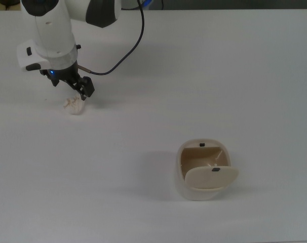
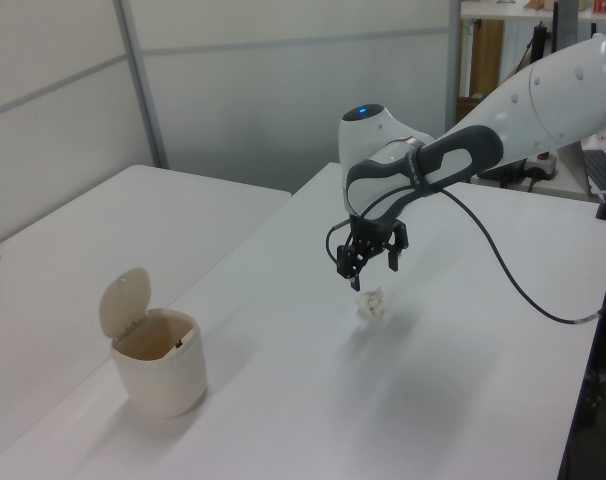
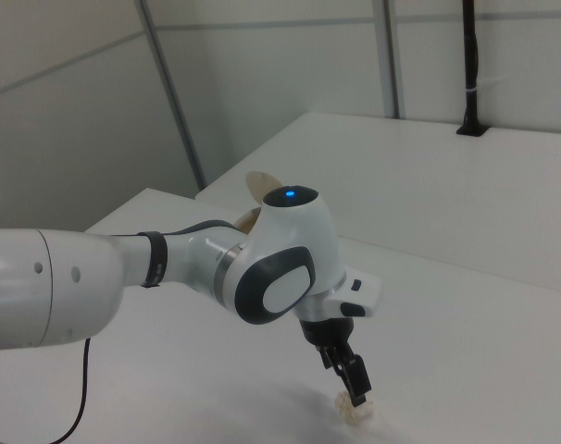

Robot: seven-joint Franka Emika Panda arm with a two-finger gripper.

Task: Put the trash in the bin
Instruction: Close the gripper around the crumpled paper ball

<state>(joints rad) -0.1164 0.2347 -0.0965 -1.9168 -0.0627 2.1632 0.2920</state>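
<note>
Gripper (image 2: 371, 268): fingers spread apart, empty, just above the trash.
Trash (image 1: 74, 105): crumpled paper wad on the white table (image 1: 204, 76), well apart from the bin (image 1: 203, 172).
Handling: probably light, soft, easily squashed.
Possible hold: across the middle of the wad.

One robot arm (image 2: 503, 130), ending in one gripper (image 2: 371, 265) with two dark fingers (image 1: 87, 88). One wad of trash (image 1: 74, 105). One bin (image 1: 201, 174), with one swing-flap lid (image 1: 210, 177) carrying one small dark mark. One black cable (image 1: 124, 50) along the arm. Two white worktops (image 2: 313, 380) side by side in the left view.
</note>
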